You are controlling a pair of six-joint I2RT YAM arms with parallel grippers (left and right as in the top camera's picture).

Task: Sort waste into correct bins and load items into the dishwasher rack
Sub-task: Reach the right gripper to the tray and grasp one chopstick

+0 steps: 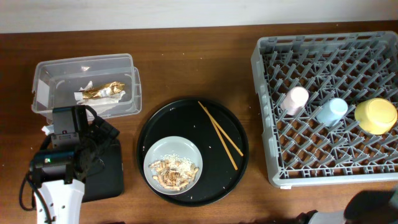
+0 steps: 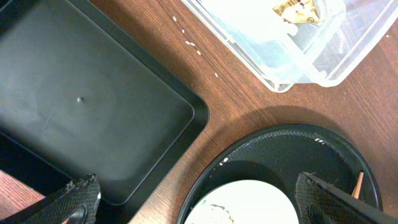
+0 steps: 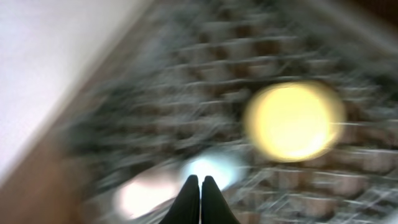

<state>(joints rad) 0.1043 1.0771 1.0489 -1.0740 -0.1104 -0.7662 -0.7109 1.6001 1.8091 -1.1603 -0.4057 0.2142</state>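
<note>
Hovering over the small black tray [image 2: 93,93], my left gripper [image 2: 200,202] is spread wide and empty. The right gripper [image 3: 200,198] is pinched shut on nothing. The grey plate [image 1: 154,158] sits at 7 o'clock on the round tray [image 1: 186,118]. It looks stiff and slick and carries loose scraps [image 1: 174,172]. I would take its 9 o'clock rim and keep it level.

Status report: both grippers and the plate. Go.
Left gripper open, empty. Right gripper shut, empty, facing rack. Grey plate holds food scraps, chopsticks beside it on round tray. Nothing blocking plate.
</note>
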